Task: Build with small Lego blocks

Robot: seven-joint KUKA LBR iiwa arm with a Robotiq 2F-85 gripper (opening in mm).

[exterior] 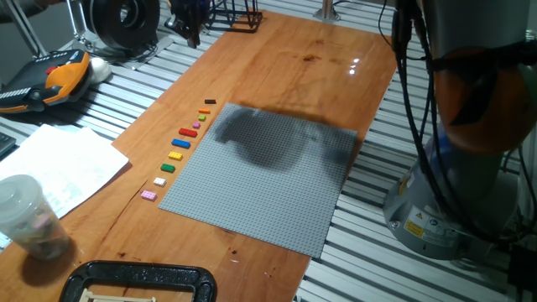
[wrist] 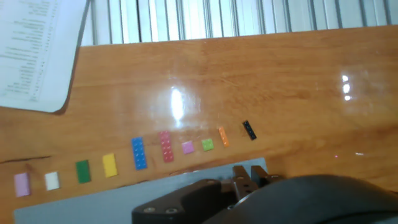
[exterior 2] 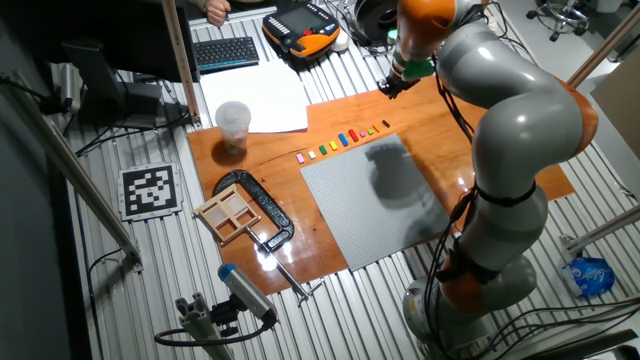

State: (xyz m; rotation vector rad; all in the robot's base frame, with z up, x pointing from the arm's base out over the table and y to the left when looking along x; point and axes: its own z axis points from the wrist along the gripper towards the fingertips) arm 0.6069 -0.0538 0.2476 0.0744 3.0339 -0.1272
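Note:
The small Lego blocks (exterior: 180, 143) lie in one row on the wooden table, just left of the grey baseplate (exterior: 277, 193). In the hand view the row runs from a pink block (wrist: 22, 183) through white, green, yellow, blue (wrist: 138, 153) and red (wrist: 166, 147) to a black block (wrist: 249, 130). In the other fixed view my gripper (exterior 2: 394, 84) hangs high above the table, beyond the black end of the row (exterior 2: 345, 138). Its dark body (wrist: 249, 177) fills the bottom of the hand view. The jaws are shut. Nothing shows between them.
A sheet of paper (exterior: 59, 168) and a clear plastic cup (exterior: 25, 214) sit at the table's left end. A black clamp (exterior: 138, 281) lies flat on the table, with a wooden frame (exterior 2: 228, 212) by it. A teach pendant (exterior: 46, 80) lies beyond on the slatted bench.

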